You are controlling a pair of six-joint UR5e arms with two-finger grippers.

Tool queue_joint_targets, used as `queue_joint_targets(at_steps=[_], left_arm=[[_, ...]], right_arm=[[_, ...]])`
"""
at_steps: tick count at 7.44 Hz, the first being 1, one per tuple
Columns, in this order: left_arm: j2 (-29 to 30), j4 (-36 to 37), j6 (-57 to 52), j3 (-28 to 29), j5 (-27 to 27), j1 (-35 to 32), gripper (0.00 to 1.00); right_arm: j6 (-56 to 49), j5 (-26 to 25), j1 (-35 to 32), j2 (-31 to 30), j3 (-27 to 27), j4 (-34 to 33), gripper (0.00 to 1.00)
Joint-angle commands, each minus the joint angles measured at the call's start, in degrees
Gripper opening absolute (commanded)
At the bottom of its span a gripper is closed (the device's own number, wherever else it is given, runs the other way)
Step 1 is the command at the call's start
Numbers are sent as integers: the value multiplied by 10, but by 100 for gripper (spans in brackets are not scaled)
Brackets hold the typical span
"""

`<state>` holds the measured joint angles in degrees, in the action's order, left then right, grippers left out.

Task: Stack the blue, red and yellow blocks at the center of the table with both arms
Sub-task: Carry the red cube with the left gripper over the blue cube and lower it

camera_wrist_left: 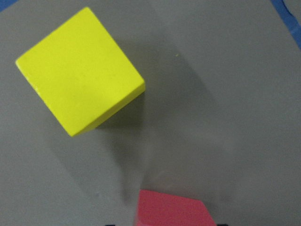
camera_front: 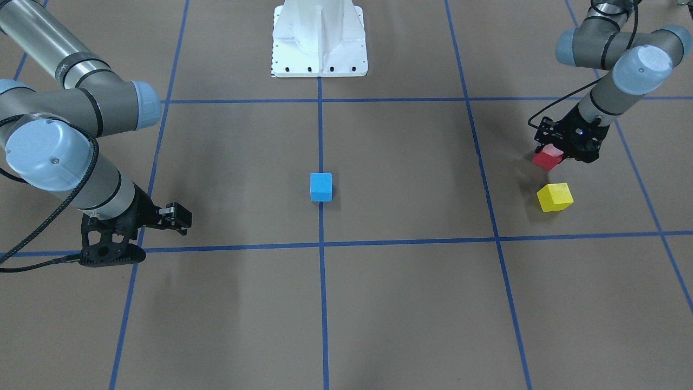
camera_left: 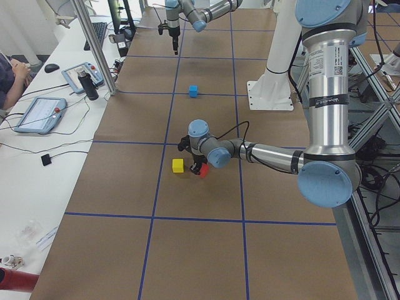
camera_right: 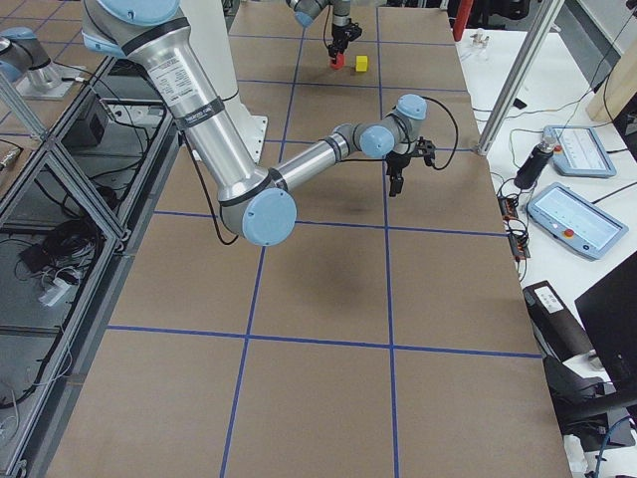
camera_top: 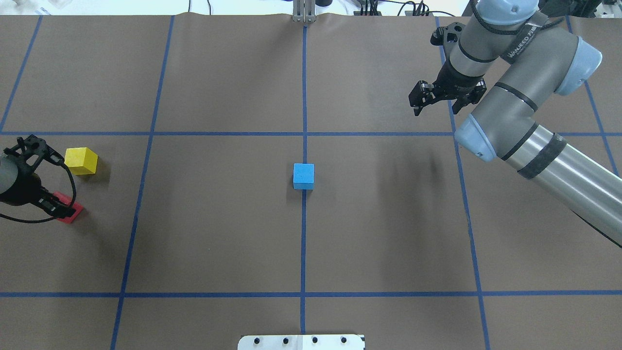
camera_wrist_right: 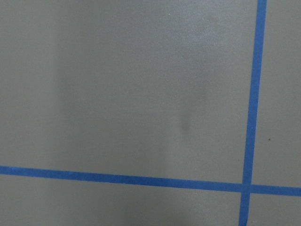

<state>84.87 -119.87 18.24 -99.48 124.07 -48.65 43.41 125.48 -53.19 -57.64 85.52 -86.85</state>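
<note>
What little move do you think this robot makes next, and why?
Probably the left gripper closes on or lifts the red block it straddles; whether it already grips is unclear. The blue block stands alone at the centre, and the right gripper hangs empty.

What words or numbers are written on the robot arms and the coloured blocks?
White lettering on the right arm's grey tube: too blurred to read.
Label on the left arm's silver tube: too small to read.
Blue cube block, red cube block, yellow cube block: no writing.
</note>
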Motion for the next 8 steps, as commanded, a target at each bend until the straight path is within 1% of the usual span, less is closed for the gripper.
queue_joint_targets(at_steps=[1,2,3,4,5,6,7,8], left_arm=[[38,116,3,-59,37,-1,0],[89,246,4,-112,36,-1,0],[166,362,30,-132,34,-1,0],[256,448,74,-125,34,6,0],[328,503,131,-111,34,35,0],[406,506,210,-62,35,43,0],[479,504,255,-5,37,57,0],[532,496,301,40,37,74,0]], right_arm=[[1,0,0,0,0,-1,99],[0,0,-1,0,0,0,99],[-1,0,-1,-1,0,-1,99],[-1,0,-1,-2,-1,0,99],[-1,0,-1,-3,0,0,99],[-1,-1,-1,-7,0,2,99],[-2,-2,-1,-9,0,2,99],[-2,-3,-2,-9,0,1,99]])
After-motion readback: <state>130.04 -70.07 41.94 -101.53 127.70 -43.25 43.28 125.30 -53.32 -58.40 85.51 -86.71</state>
